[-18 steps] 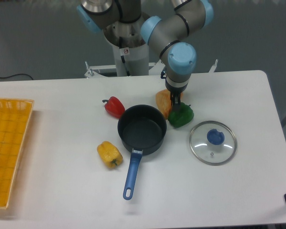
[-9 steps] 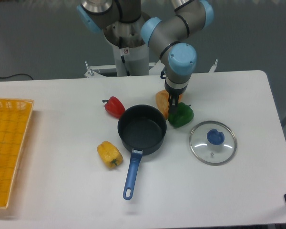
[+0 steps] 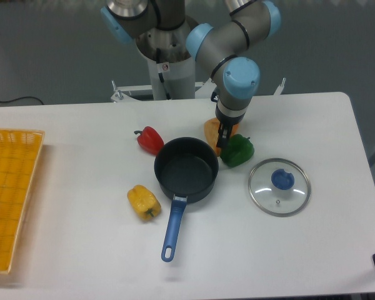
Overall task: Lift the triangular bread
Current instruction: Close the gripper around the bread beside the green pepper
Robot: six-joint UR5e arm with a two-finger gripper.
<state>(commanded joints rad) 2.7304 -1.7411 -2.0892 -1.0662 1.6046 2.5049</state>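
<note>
The triangular bread (image 3: 212, 132) is an orange-tan crusty wedge lying just behind the right rim of the dark pot (image 3: 186, 169). My gripper (image 3: 225, 135) points straight down at the bread's right side, squeezed between it and a green bell pepper (image 3: 238, 150). The arm's blue wrist leaves most of the fingers in view. Whether they are closed on the bread does not show.
A red bell pepper (image 3: 150, 139) lies left of the pot and a yellow bell pepper (image 3: 143, 201) in front of it. The pot's blue handle (image 3: 171, 229) points forward. A glass lid (image 3: 279, 186) rests at the right. An orange basket (image 3: 9, 194) sits at the left edge.
The wrist is at about the same height. The green pepper has not moved. The bread stays in place.
</note>
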